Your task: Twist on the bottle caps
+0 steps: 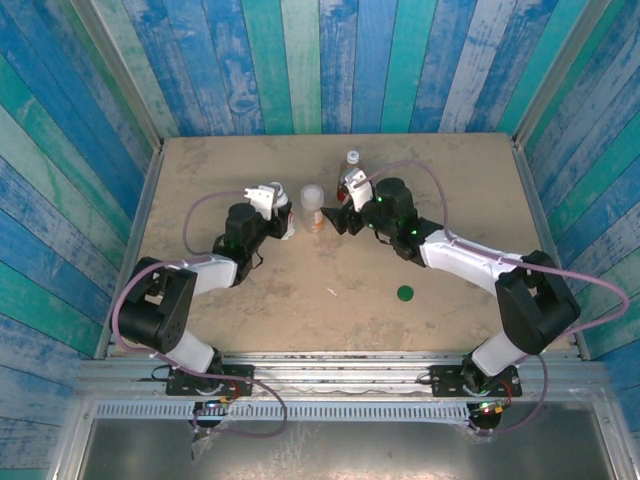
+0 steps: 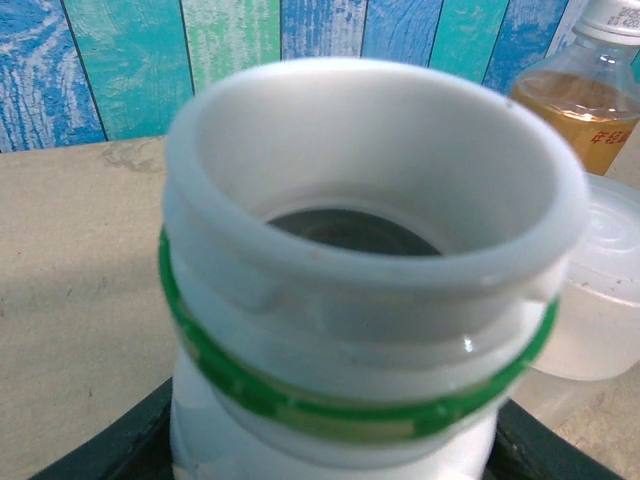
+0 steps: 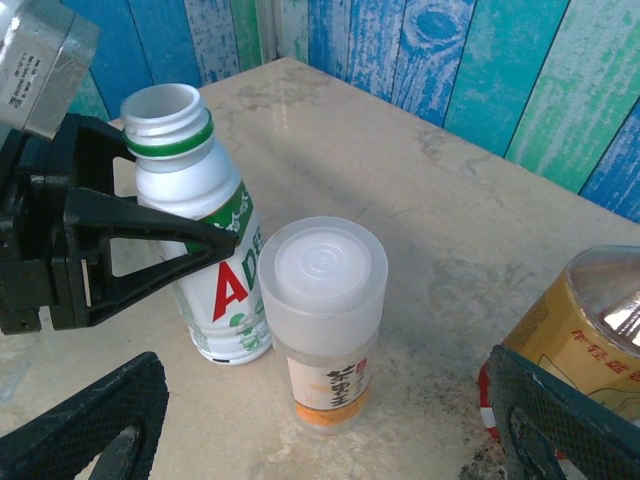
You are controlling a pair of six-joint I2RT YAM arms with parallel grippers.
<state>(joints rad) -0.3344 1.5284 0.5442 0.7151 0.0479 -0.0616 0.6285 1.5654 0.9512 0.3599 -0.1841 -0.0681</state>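
white bottle (image 3: 185, 175), uncapped, stands clamped between the left fingers (image 3: 150, 222).

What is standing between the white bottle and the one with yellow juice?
The short clear bottle with the orange label, wearing its wide whitish cap. The right wrist view shows it plainly.

Three bottles are counted: one white-labelled bottle (image 3: 215, 270) between the left fingers (image 3: 140, 220), one short clear bottle (image 3: 325, 385) just beside them, and one amber bottle (image 3: 570, 335) beside the right fingers (image 3: 570, 425). Three caps are counted: one translucent cap (image 3: 322, 275), one white cap (image 2: 612, 15) and one dark green cap (image 1: 405, 293).
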